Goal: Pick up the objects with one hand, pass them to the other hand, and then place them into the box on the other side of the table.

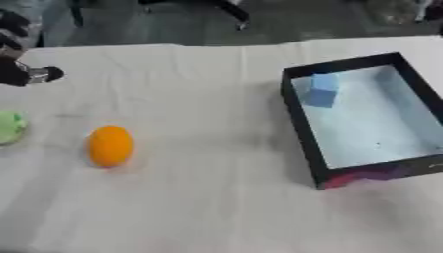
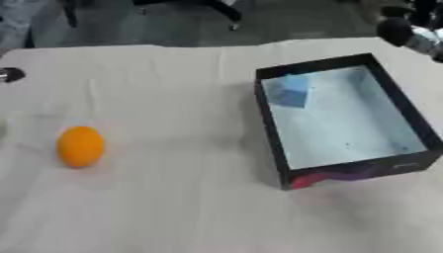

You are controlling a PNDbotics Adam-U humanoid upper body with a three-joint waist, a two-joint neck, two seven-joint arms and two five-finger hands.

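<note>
Nearest to me is bare white tablecloth (image 1: 199, 212), and the first thing on it is the orange ball-shaped object (image 1: 110, 146), lying on my left side of the table, well apart from the box. It has no clear long axis or narrower end, as best I can judge. Just left of it, cut by the frame edge, sits a green object (image 1: 10, 126) — I can't make out more than a pale rounded shape. Across on my right stands the black-walled box (image 1: 302, 126), its long side running away from me, and in its far left corner lies a blue block (image 1: 323, 91); I'd say one item is already delivered, while the orange and the green ones are left to do. Farther back, my left hand (image 1: 26, 74) shows only as a dark shape at the left edge, touching nothing; I cannot tell how its fingers stand. My right hand (image 2: 407, 29) hangs beyond the box's far right corner — there too I cannot tell open from closed.
</note>
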